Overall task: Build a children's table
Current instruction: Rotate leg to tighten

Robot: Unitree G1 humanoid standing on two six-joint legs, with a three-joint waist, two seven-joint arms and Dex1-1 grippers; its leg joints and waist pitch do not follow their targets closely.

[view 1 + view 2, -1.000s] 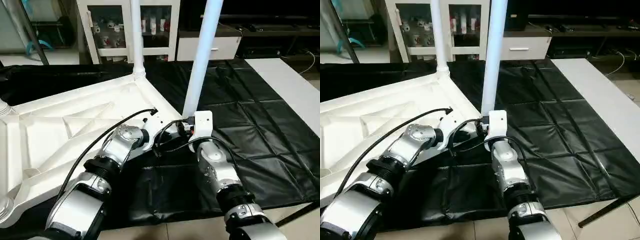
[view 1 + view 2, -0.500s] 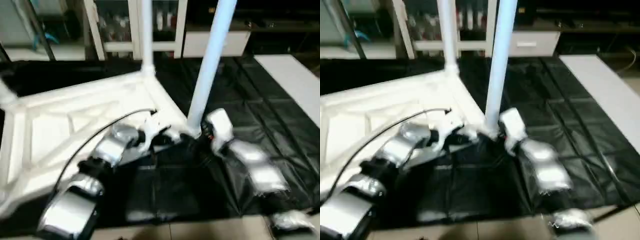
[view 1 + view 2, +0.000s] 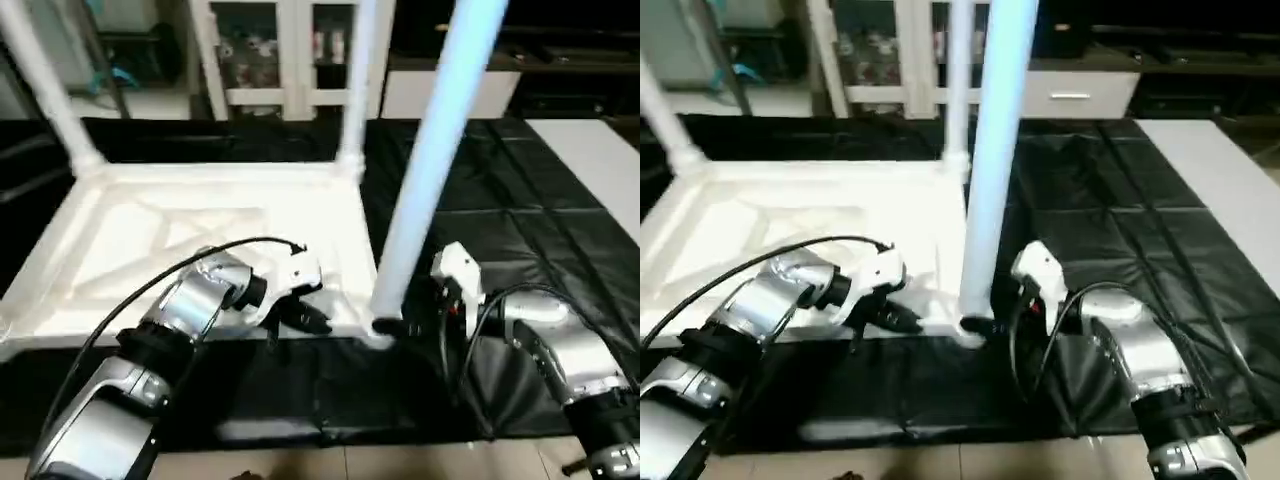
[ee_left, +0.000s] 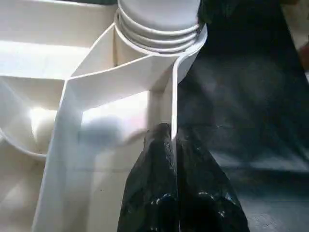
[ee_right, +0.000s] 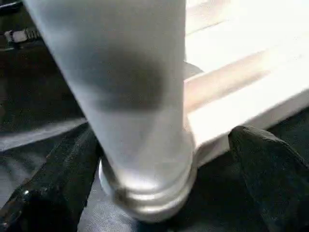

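Fingers of the right hand (image 5: 159, 169) stand spread wide on either side of the near leg (image 3: 425, 170), gripping nothing; the tube's base sits between them, in the corner socket (image 3: 378, 328) of the upturned tabletop (image 3: 200, 230). The left hand (image 3: 318, 320) is clenched shut, its tips pressed against the tabletop's rim wall just beside that same socket, steadying it, it seems.

Risk lies in that loose leg: thread rings still show above the socket in the left wrist view, so it is probably not fully screwed home. With nothing clasping it, a nudge from either forearm could tilt it or cross the thread.

Tabletop lies ribs-up on the black sheet (image 3: 520, 210), two more legs (image 3: 352, 80) standing at far corners. A white board (image 3: 600, 160) lies apart, right.
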